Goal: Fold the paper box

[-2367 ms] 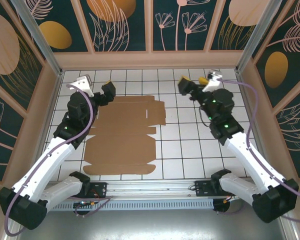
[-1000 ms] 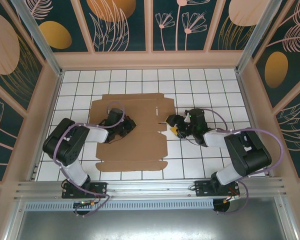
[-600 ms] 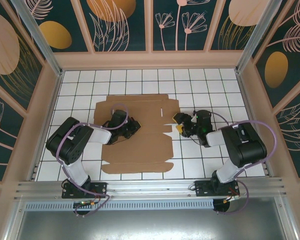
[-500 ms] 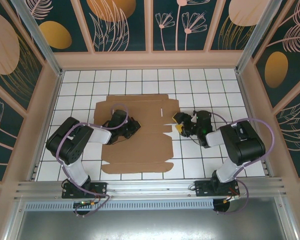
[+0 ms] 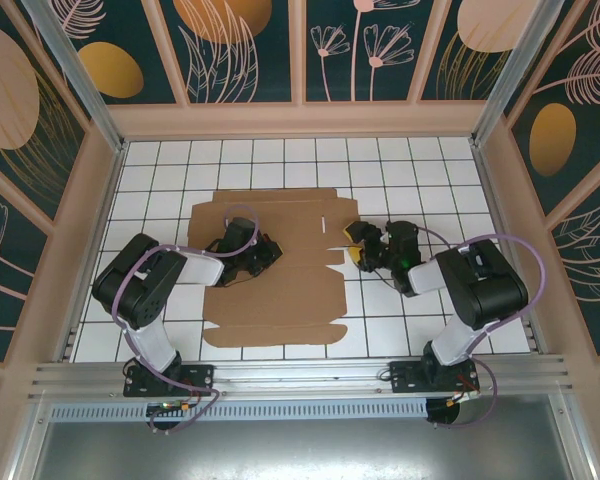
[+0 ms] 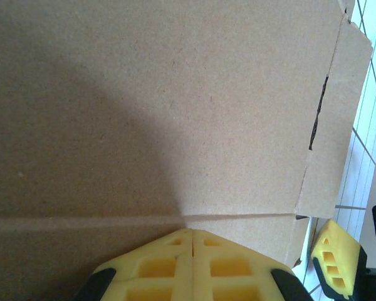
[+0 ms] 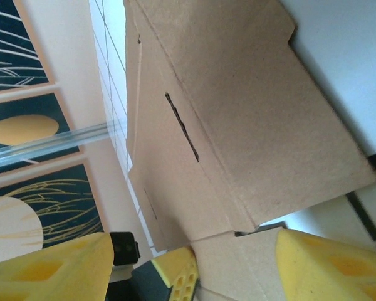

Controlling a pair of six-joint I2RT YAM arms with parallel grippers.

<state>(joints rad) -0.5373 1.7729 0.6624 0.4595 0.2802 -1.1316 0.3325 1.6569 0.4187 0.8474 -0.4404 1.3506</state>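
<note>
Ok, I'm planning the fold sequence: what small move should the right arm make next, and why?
Probably close the right end effector on the side flap of the paper box. It stands open at that flap's edge, while the shut left end effector presses on the flat sheet.

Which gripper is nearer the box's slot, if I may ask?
Right. The right gripper is open at the right edge of the box, beside the slot; the left gripper rests shut mid-box.
</note>
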